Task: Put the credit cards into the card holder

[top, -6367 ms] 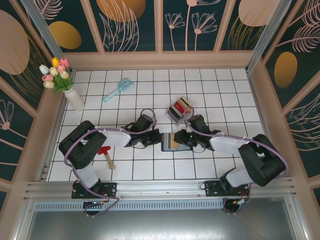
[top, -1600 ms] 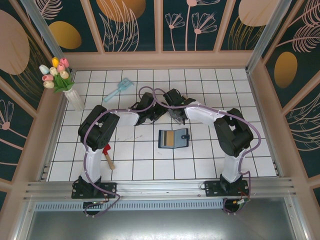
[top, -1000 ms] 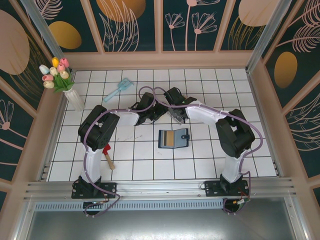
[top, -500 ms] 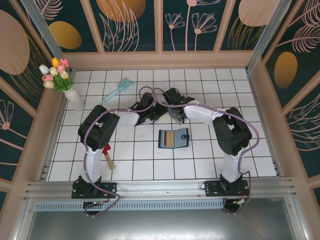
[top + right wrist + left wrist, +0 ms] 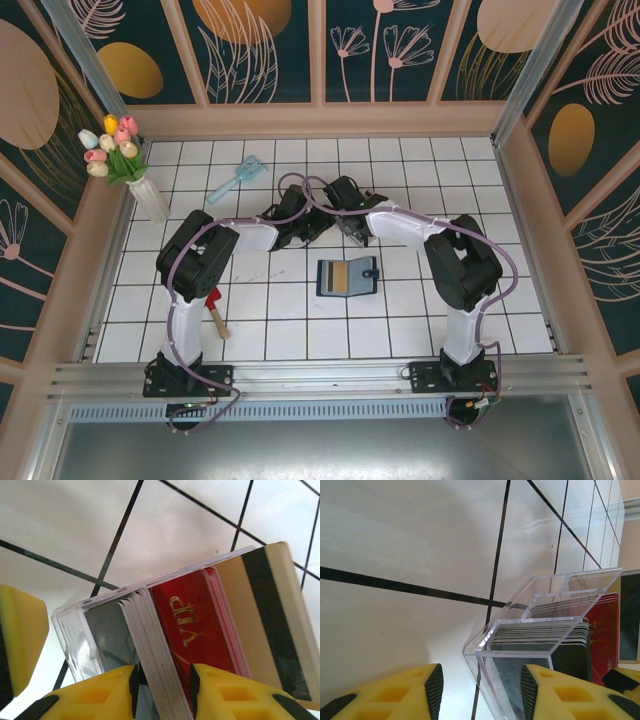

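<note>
**Both grippers at the clear rack (image 5: pixel 540 625); the card holder (image 5: pixel 348 277) lay open on the arm-base side of it.**

The right gripper (image 5: pixel 162 690) was narrow, its jaws still part open at a grey-edged stack of credit cards (image 5: pixel 155 650) standing in the rack. A red card (image 5: pixel 200 615) and a tan card with a dark stripe (image 5: pixel 270 615) stood beside that stack in the same rack. The left gripper (image 5: pixel 480 695) was wide, its fingers spread to either side of one corner of the rack. The card holder rested on the tiled table (image 5: pixel 250 330), apart from the rack, with a tan card showing inside.
</note>
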You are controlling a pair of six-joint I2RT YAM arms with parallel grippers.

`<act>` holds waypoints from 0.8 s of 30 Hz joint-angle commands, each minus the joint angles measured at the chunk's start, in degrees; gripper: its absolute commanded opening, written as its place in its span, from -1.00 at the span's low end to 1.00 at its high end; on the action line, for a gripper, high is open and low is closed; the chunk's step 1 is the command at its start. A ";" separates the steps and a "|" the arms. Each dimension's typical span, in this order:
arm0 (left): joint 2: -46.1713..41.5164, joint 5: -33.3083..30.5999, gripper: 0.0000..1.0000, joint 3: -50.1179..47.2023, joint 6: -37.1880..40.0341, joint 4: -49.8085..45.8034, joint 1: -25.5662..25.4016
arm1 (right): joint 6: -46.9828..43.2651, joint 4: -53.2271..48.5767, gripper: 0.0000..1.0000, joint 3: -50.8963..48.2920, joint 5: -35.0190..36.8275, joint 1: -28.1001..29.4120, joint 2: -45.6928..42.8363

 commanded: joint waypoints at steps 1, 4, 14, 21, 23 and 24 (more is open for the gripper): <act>0.33 1.01 -0.05 0.61 1.03 1.10 0.08 | -0.88 0.90 -0.32 -0.46 2.60 0.27 -3.57; 0.27 1.08 -0.05 0.53 1.03 1.13 0.03 | -1.04 1.01 -0.39 -0.84 2.72 0.06 -3.45; -1.38 -0.50 -0.03 -0.70 0.77 1.25 0.05 | -1.14 -0.41 -0.24 -0.16 -6.06 -0.28 -2.28; -2.13 -2.40 -0.02 -1.59 0.25 0.47 0.09 | -0.79 -1.01 -0.21 0.84 -0.22 -0.46 1.82; -2.13 -2.37 -0.02 -1.66 0.24 0.29 0.08 | -0.79 -0.76 -0.21 0.67 0.21 -0.53 2.41; -2.13 -2.40 -0.02 -1.68 0.24 0.34 0.01 | -0.83 -0.69 -0.21 0.68 0.29 -0.58 2.66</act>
